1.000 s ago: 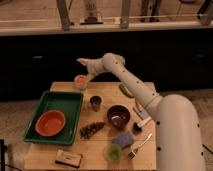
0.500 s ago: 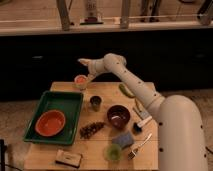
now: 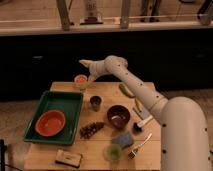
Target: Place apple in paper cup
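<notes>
Hovering just above and right of the paper cup [image 3: 80, 84], the gripper [image 3: 88, 65] was at the far-left corner of the wooden table [image 3: 107, 92]. It was open and empty. Couldn't tell whether it touched anything. Apple [image 3: 80, 78] sat in the cup's mouth, round orange-red top showing over the plain white rim. Nearer the camera were a rectangular green tray [image 3: 67, 104] holding a glossy orange bowl [image 3: 50, 122], a dark metallic cup [image 3: 95, 102], a dark round bowl [image 3: 119, 116] and a translucent green cup [image 3: 113, 152].
</notes>
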Motion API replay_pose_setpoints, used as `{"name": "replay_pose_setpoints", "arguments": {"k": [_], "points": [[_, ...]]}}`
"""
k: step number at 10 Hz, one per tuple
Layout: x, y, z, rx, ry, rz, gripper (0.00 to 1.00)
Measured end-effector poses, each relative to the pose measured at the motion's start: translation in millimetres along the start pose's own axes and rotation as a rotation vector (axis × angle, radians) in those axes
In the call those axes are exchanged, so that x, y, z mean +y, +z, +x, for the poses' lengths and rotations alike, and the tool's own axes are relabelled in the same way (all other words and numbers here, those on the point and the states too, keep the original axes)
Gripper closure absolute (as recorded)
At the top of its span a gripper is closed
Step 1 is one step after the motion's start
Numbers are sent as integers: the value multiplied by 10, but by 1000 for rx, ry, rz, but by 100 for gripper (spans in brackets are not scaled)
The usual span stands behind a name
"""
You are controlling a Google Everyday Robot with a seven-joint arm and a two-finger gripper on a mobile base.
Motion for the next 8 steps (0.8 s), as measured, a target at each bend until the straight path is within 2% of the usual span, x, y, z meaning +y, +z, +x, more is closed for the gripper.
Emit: {"name": "replay_pose_setpoints", "arguments": {"k": [8], "points": [[-2,23,-24,-4,-1,-1,20]]}}
